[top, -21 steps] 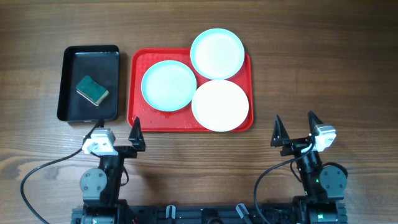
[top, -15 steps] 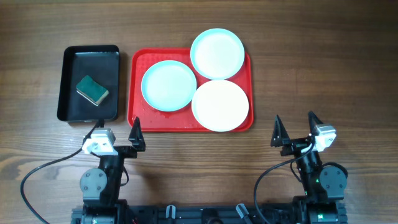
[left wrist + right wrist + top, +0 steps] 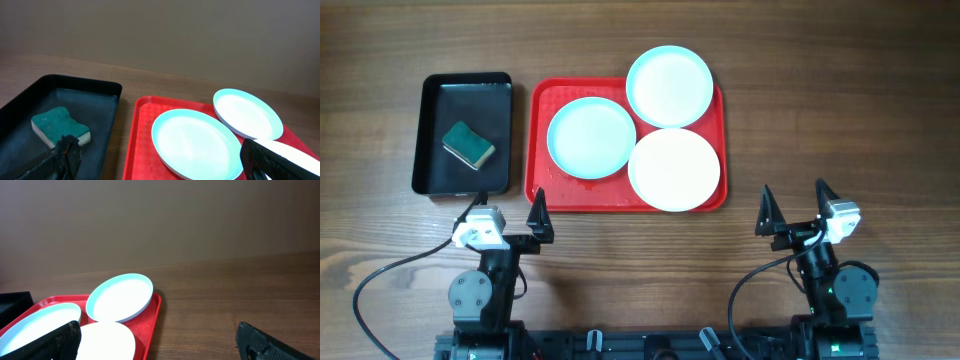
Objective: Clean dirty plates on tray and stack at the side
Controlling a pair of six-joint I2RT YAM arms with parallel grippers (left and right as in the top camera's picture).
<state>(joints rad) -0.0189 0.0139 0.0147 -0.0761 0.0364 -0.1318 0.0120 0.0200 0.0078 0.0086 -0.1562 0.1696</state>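
Note:
Three pale plates lie on the red tray point(image 3: 542, 190): a mint-blue one at the left point(image 3: 591, 137), one at the back right overhanging the rim point(image 3: 669, 85), and a white one at the front right point(image 3: 674, 169). They also show in the left wrist view point(image 3: 196, 142) and the right wrist view point(image 3: 120, 296). My left gripper point(image 3: 505, 214) is open and empty near the table's front, in front of the tray's left corner. My right gripper point(image 3: 794, 207) is open and empty to the front right of the tray.
A black rectangular tray point(image 3: 433, 140) stands left of the red tray and holds a green sponge point(image 3: 468, 145), also in the left wrist view point(image 3: 59, 125). Bare wooden table point(image 3: 840, 110) lies right of the red tray.

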